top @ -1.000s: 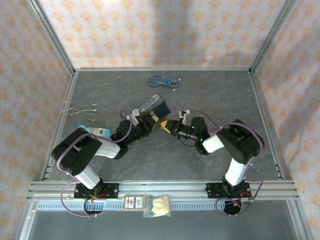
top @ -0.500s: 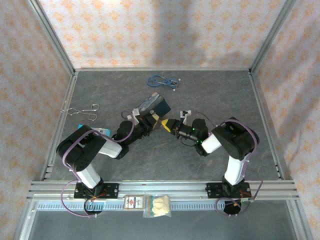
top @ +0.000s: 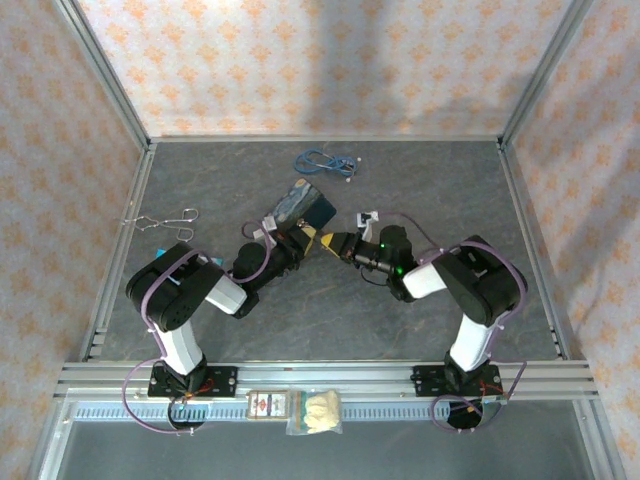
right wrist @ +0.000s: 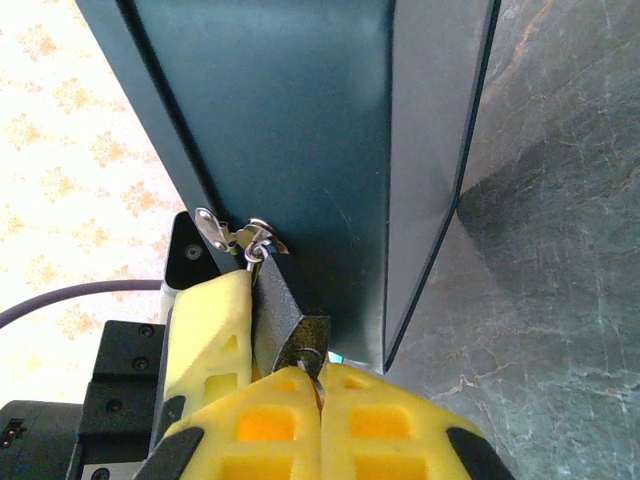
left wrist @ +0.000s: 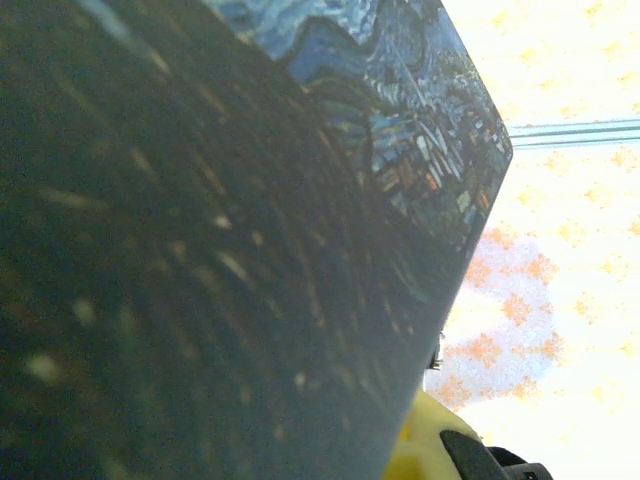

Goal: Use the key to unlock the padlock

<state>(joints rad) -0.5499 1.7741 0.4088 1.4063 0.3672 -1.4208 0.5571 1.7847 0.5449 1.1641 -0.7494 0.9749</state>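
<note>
From the overhead camera I have the left gripper (top: 308, 238) and the right gripper (top: 338, 244) nose to nose near the middle of the table (top: 420, 180). Both are tucked against the near side of the painted tin (top: 300, 204), which seems tipped up on edge. My left wrist camera sits so close to the tin that I get only its swirled blue side, out of focus, and a yellow pad (left wrist: 425, 450) at the bottom edge; I cannot tell whose pad it is. The right wrist camera gives me the real picture. The padlock (right wrist: 288, 312) hangs from the tin's hasp (right wrist: 222, 232) by its shackle (right wrist: 256, 248). The right gripper's pads (right wrist: 270, 425) are squeezed together on a thin sliver of metal I take to be the key (right wrist: 314, 364), its tip at the padlock's underside. One finger (right wrist: 208, 330) of the left gripper lies against the padlock's side. Its jaws are closed down, but I cannot tell whether they clamp the padlock or the tin's edge. I judge the key is seated or nearly so, while the shackle is still looped shut through the hasp, so the turn and the release remain. Against a second ago, the two grippers meet slightly farther from the bases. The tin has tipped further, the left elbow stands more upright, and the right wrist looks rolled.
</note>
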